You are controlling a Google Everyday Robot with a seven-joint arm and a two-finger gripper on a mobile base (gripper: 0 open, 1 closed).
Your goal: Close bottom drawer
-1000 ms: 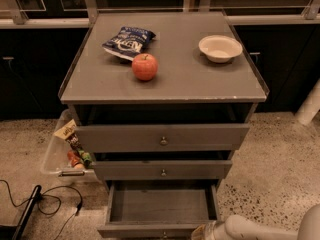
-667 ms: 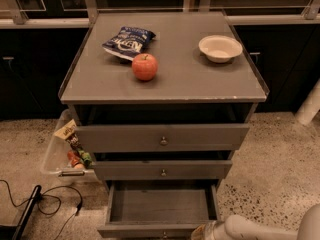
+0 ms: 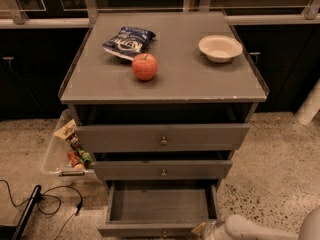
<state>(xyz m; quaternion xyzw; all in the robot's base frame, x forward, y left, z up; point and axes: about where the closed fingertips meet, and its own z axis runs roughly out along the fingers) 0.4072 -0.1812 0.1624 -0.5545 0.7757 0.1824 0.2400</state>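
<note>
While the bottom drawer (image 3: pixel 160 204) is seen pulled well out at the foot of the grey drawer cabinet (image 3: pixel 190 79), beneath the two other drawers, the task is judged hardly begun: the whole push inward is left to be done. The white arm (image 3: pixel 255 229) is laid low from the cabinet's lower right, and the gripper (image 3: pixel 204 229) is set at the drawer front's right end. Whether it is parted or closed cannot be told.

Cabinet top (image 3: pixel 200 81) carries apple (image 3: pixel 145 66), chip bag (image 3: pixel 128 41), bowl (image 3: pixel 220 48)
</note>
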